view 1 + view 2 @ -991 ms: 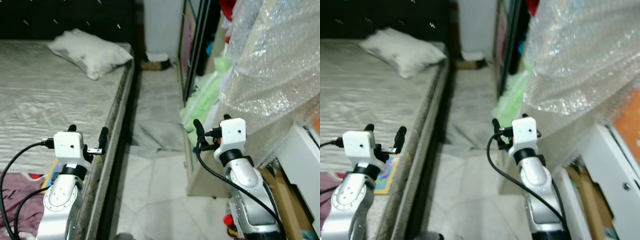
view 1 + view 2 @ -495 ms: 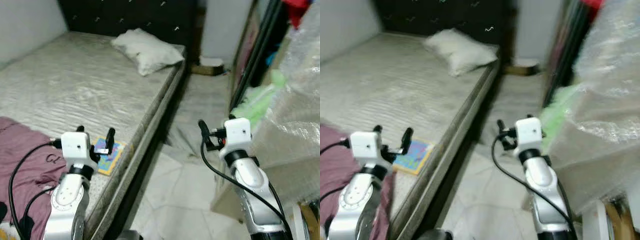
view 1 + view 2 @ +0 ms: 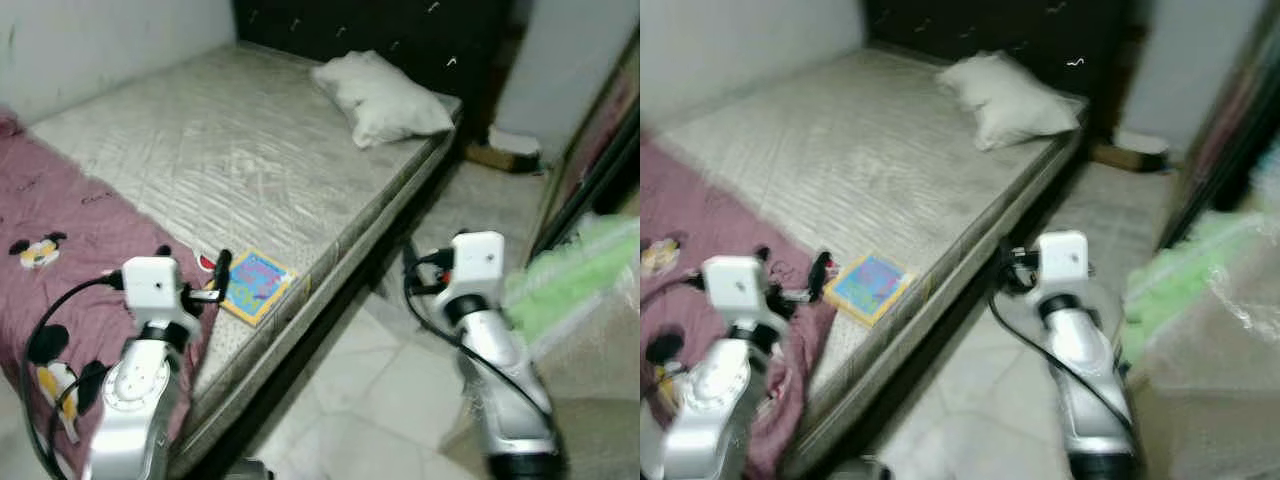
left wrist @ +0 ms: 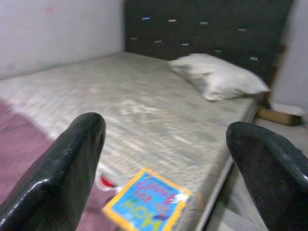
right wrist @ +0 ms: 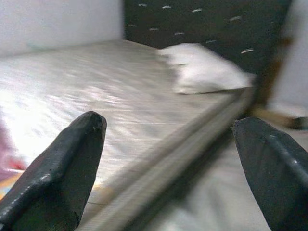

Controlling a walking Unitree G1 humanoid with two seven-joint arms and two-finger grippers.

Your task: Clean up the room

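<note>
A colourful blue and yellow book (image 3: 255, 285) lies on the grey mattress (image 3: 240, 165) near its side edge, beside a maroon blanket with cartoon prints (image 3: 55, 255). A white pillow (image 3: 385, 95) rests by the dark headboard. My left gripper (image 3: 193, 272) is open and empty, held over the blanket's edge just short of the book (image 4: 149, 199). My right gripper (image 3: 412, 268) is open and empty above the floor beside the bed, facing the mattress and pillow (image 5: 204, 70).
A tiled aisle (image 3: 390, 370) runs between the bed and a dark wardrobe front (image 3: 590, 150) on the right. Green fabric (image 3: 575, 285) bulges out at the right. A cardboard box (image 3: 495, 155) sits on the floor at the far end.
The whole view has swung left: the bed, book and maroon blanket now take up the middle, and the bubble wrap is now only in the lower right corner. Both arms keep their pose, fingers open.
</note>
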